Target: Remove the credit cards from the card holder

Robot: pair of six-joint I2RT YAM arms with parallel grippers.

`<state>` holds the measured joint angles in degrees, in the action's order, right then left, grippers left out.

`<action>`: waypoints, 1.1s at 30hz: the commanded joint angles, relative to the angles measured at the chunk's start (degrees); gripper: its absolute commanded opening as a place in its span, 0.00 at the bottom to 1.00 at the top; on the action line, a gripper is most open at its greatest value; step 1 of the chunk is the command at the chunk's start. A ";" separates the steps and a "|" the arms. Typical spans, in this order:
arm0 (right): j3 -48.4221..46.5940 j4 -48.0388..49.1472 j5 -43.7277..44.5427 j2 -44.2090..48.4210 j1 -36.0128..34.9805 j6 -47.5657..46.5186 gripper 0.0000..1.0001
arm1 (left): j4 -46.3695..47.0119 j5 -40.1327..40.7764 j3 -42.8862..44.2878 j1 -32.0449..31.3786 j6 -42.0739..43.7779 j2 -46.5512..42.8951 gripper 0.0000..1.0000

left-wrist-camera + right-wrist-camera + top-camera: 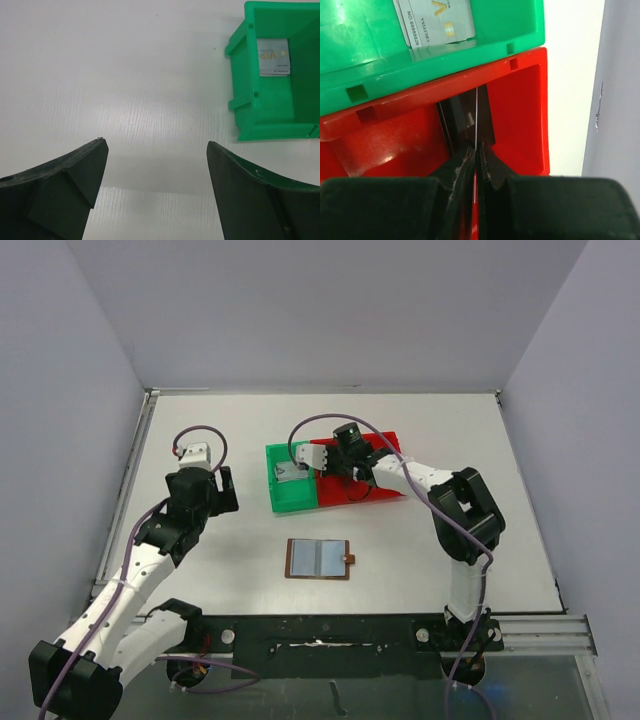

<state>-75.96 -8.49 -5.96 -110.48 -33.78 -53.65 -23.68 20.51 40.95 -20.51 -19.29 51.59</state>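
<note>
The card holder [318, 558] lies open on the table, brown with two pale blue-grey panels and a side tab; no card shows in it. My right gripper [336, 462] [476, 150] is shut on a thin card [476, 112], seen edge-on, over the red bin [375, 480] [520, 100]. A dark card [457, 117] lies on the red bin's floor below it. A silver-grey card [290, 472] [273, 57] [437, 20] lies in the green bin [290, 496] [245, 105] [365, 55]. My left gripper [226, 490] [157, 145] is open and empty, above bare table left of the green bin.
The two bins stand side by side at mid-table, behind the card holder. Grey walls close the table [440, 540] on the left, back and right. A black rail [330, 635] runs along the near edge.
</note>
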 commanded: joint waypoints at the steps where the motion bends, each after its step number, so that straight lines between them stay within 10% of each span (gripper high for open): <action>1: -2.95 3.92 1.96 -0.83 0.40 -1.70 0.01 | 2.74 0.10 0.67 0.39 0.74 -0.27 0.80; 13: -4.54 6.96 3.55 -5.61 0.29 -3.96 0.07 | 2.74 -0.43 0.60 0.39 0.92 0.28 0.80; 33: -3.73 5.37 1.98 -2.78 0.98 -1.22 0.50 | 2.90 -1.60 0.54 0.43 1.18 1.27 0.80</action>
<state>-78.26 -4.78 -3.25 -116.77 -33.34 -56.16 -23.66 19.84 40.95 -20.51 -18.90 52.77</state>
